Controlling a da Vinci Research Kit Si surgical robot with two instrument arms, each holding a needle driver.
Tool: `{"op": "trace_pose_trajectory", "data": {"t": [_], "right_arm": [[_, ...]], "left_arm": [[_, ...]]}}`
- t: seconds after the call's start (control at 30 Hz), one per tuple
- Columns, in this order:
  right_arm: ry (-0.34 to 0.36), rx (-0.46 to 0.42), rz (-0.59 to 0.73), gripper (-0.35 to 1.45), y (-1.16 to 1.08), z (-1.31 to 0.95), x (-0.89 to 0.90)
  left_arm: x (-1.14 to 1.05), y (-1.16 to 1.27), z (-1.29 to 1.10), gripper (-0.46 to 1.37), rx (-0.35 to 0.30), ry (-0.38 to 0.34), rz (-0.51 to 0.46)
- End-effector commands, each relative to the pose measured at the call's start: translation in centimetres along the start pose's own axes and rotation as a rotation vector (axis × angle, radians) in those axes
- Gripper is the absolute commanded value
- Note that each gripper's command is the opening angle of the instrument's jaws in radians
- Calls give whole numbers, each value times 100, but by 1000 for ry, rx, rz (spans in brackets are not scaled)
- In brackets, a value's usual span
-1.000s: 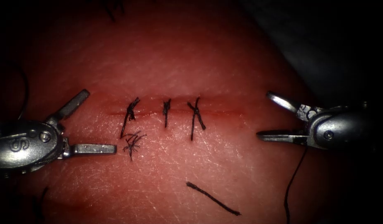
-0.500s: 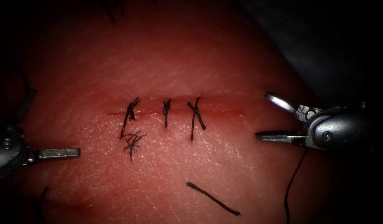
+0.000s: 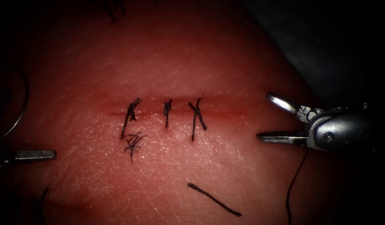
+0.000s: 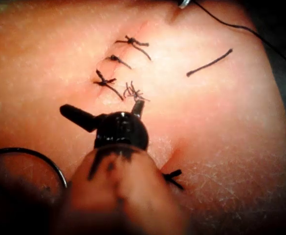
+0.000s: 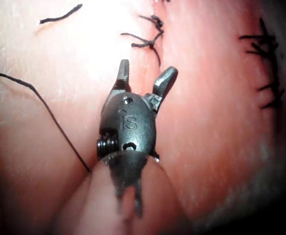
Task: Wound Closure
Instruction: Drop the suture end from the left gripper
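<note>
The right tool [image 3: 264,116] sits off the right end of the cut [image 3: 226,112] with its jaws spread wide and nothing between them. The thread [image 3: 296,179] passes under its wrist and trails down across the tissue [image 3: 226,54], not gripped. The left tool [image 4: 101,106] lies at the far left, jaws also apart and empty. Beside it is a thin dark arc [image 3: 24,104] that I take for the needle. It is unheld, and I cannot tell whether it enters the tissue.

With both tools empty, the work seems to stand between stitches. Doing this well means keeping open jaws lifted off the surface and knowing where the loose thread runs before closing on anything.

Three stitches [image 3: 167,112] cross the cut, and its right stretch is bare. A tuft of cut ends [image 3: 133,143] lies just below the leftmost stitch, and a stray cut length [image 3: 213,200] lies further down. Either could snag a jaw.
</note>
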Motion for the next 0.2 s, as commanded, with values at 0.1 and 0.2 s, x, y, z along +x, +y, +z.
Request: {"op": "trace_pose_trajectory", "data": {"t": [0.1,0.2], "right_arm": [[0,7,-1,122,-1,0,0],[0,7,-1,122,-2,0,0]], "left_arm": [[-1,2,1,92,3,0,-1],[-3,2,3,88,5,1,0]]}}
